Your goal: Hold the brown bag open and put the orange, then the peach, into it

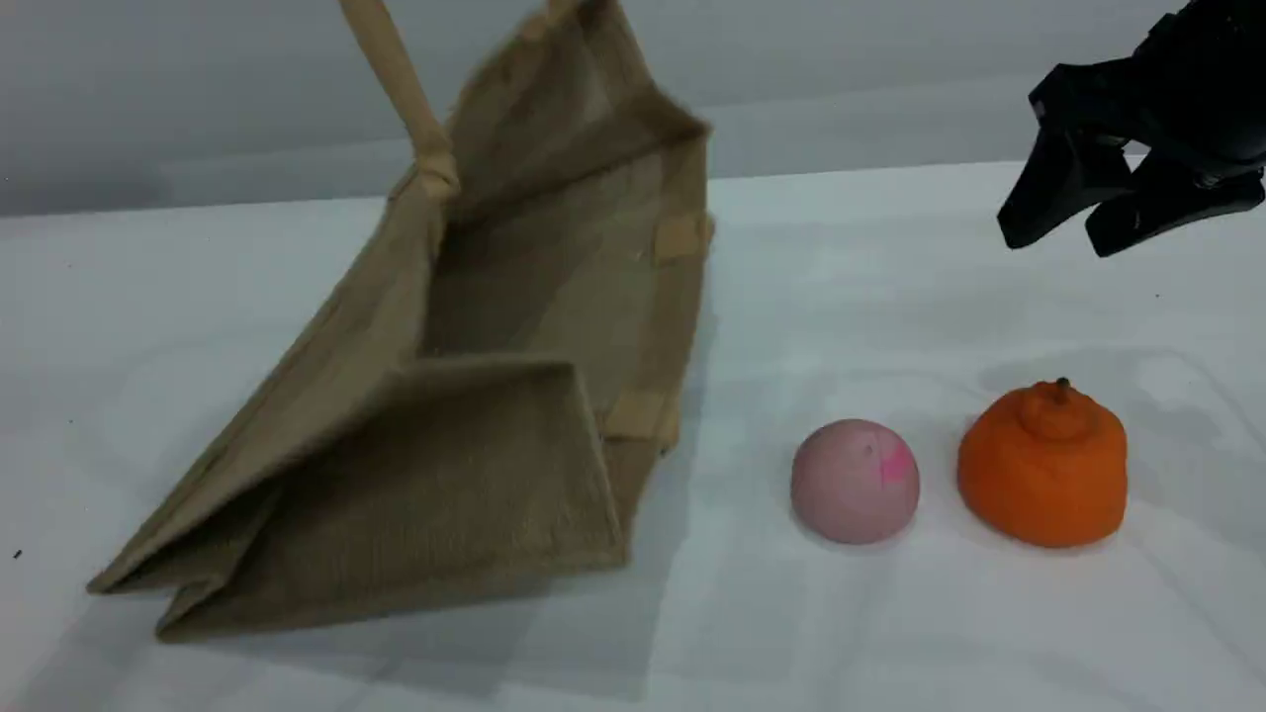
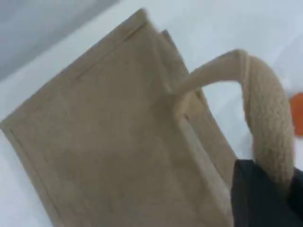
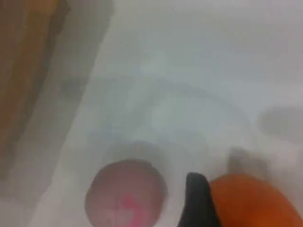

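Right tool (image 1: 1083,237) at the upper right of the scene view, raised clear of the tabletop (image 1: 890,633), black jaws spread apart and empty. Directly below and a little nearer the camera, the orange (image 1: 1044,467), resting on the tabletop, knob and dark stem up, apart from the tool. Just beside the orange on its left, not quite touching, the peach (image 1: 855,482), pink blotch toward the orange. In the right wrist view, one dark fingertip (image 3: 196,201) low in the frame between the peach (image 3: 125,196) and the orange (image 3: 255,201), both blurred. Left tool (image 2: 265,194) out of the scene view, clamped shut on a beige loop handle (image 2: 270,123) of the brown bag (image 2: 109,142), the handle arching up from the bag's rim into the black tool body. In the scene view, the brown bag (image 1: 435,396) on the left of the tabletop, lifted by that handle (image 1: 401,89) so that the mouth gapes toward the fruit, bottom fold lying on the tabletop, well apart from the right tool and near the peach.
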`<state>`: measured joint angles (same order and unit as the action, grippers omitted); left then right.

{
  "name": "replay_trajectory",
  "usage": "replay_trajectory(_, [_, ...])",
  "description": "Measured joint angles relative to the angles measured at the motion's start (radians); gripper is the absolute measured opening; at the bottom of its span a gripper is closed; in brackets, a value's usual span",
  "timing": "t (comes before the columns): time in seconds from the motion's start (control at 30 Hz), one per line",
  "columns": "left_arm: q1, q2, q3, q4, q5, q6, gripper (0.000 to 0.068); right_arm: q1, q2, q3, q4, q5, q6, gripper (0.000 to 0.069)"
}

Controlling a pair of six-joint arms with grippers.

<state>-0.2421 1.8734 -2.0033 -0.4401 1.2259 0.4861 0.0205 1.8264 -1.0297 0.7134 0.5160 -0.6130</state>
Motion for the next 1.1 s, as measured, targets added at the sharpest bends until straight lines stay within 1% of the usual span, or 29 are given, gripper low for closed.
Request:
replay_trajectory(0.1, [0.000, -0.058, 0.028, -0.071, -0.003, 0.022, 0.0086, 0.000, 0.000, 0.000, 0.003, -0.004, -0.003, 0.0426])
replay_trajectory(0.17, [0.000, -0.087, 0.053, -0.119, -0.003, 0.059, 0.0086, 0.000, 0.000, 0.000, 0.003, -0.015, -0.010, 0.0426])
replay_trajectory(0.23, [0.000, -0.095, 0.071, -0.132, -0.003, 0.074, 0.0086, 0.000, 0.000, 0.000, 0.004, -0.020, -0.018, 0.0426])
replay_trajectory(0.3, [0.000, -0.093, 0.084, -0.114, -0.006, 0.073, 0.0086, 0.000, 0.000, 0.000, 0.013, -0.020, -0.026, 0.0426])
replay_trajectory(0.4, [0.000, -0.092, 0.105, -0.034, -0.007, 0.083, 0.0086, 0.000, 0.000, 0.000, 0.029, -0.020, -0.036, 0.0426])
replay_trajectory(0.5, [0.000, -0.092, 0.118, 0.003, -0.005, 0.082, 0.0086, 0.000, 0.000, 0.000, 0.029, -0.026, -0.042, 0.0426])
replay_trajectory(0.63, [0.000, -0.092, 0.127, 0.047, -0.005, 0.103, 0.0086, 0.000, 0.017, 0.001, 0.029, -0.034, -0.043, 0.0426])
replay_trajectory(0.83, [0.001, -0.092, 0.127, 0.039, -0.005, 0.108, 0.0086, 0.000, 0.062, 0.005, 0.028, 0.042, -0.044, 0.0426])
replay_trajectory(0.97, [0.001, -0.092, 0.127, 0.038, -0.005, 0.107, 0.0086, 0.000, 0.063, 0.006, 0.028, 0.043, -0.044, 0.0426])
replay_trajectory(1.1, [0.001, -0.092, 0.127, 0.038, -0.005, 0.104, 0.0086, 0.000, 0.091, 0.006, 0.028, 0.092, -0.044, 0.0426])
